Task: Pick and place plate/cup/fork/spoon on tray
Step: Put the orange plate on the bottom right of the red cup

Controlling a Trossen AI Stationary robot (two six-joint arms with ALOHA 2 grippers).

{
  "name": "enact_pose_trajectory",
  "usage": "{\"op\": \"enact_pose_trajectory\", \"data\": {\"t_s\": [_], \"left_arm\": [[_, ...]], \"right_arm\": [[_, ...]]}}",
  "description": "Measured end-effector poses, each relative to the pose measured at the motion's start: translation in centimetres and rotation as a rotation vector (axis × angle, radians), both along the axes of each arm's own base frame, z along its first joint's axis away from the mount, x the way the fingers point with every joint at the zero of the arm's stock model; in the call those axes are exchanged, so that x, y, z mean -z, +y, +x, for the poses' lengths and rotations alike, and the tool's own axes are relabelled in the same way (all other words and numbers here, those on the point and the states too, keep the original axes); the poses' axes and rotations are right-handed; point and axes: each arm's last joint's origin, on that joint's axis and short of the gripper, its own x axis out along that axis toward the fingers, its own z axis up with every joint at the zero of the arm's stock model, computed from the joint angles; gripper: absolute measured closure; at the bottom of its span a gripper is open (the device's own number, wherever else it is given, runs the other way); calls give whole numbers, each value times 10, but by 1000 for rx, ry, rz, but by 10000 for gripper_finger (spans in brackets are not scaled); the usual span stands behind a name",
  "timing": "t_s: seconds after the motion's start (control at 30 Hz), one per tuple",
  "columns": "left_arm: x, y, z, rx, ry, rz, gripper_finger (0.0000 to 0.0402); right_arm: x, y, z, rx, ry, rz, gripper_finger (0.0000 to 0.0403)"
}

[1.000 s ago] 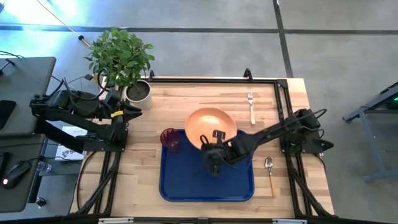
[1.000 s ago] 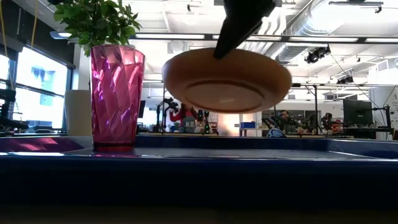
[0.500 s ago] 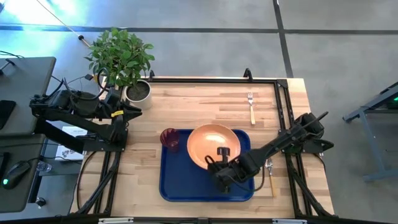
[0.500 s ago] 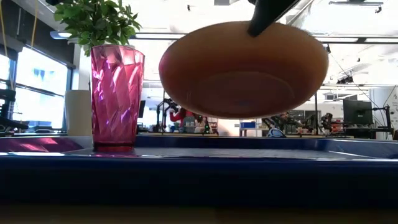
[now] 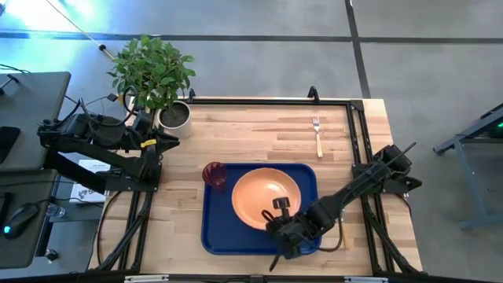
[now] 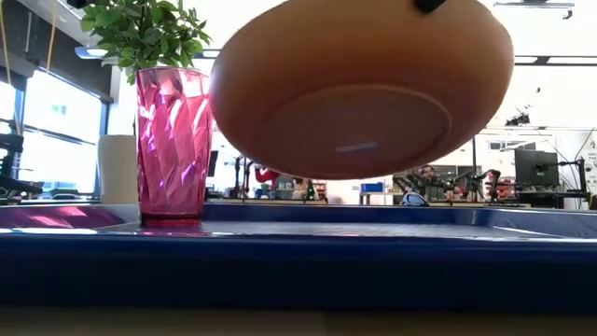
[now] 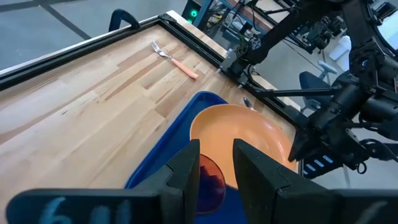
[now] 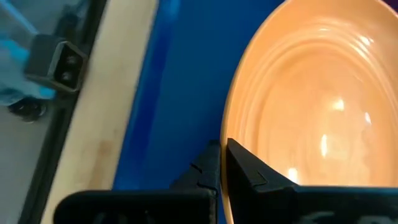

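Since a second ago the round orange plate [image 5: 266, 198] has travelled from the tray's far edge toward the near side and now hangs over the middle of the large flat blue rectangular tray [image 5: 222, 236]. In the low view its underside [image 6: 359, 89] shows clear air above the tray floor, tilted, so it is not yet set down. Right gripper [image 5: 280, 215]: fingers clamped on the plate's near rim, one finger [image 8: 249, 169] inside the rim, the other outside. Beyond the fingers, across the plate, the small dark red translucent tumbler [image 5: 214, 176] stands upright in the tray's far left corner, just beside the plate edge.

Risk, as judged: a release from this height and tilt could make the plate bounce or slide; a leftward drift could knock the tumbler over.

To the gripper's right, off the tray, the slim spoon [image 5: 341, 214] with the tan handle is partly hidden by the arm. Farther off lies the slim tan-handled fork [image 5: 317, 135]. Left gripper [image 7: 215, 167] waits over the table's left part, fingers slightly apart, holding nothing.

Surface: pale wooden table [image 5: 259, 126]. A potted plant [image 5: 154, 75] sits at the far left corner. Room behind: bright open workshop, grey floor.
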Motion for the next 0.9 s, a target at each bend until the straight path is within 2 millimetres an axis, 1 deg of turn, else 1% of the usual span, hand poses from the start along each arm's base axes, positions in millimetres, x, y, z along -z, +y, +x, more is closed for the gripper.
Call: {"op": "enact_pose_trajectory", "data": {"t_s": [0.37,0.53,0.73,0.9], "left_arm": [[0,0,0,-5,-2,-12,314],[0,0,0,-14,-7,-32,314],[0,0,0,-14,-7,-33,314],[0,0,0,-14,-7,-33,314]], "right_arm": [[-3,8,4,-148,-18,92,403],[-1,8,6,-137,-26,77,403],[13,18,8,-117,-45,19,403],[17,22,8,-95,-69,-33,403]]}}
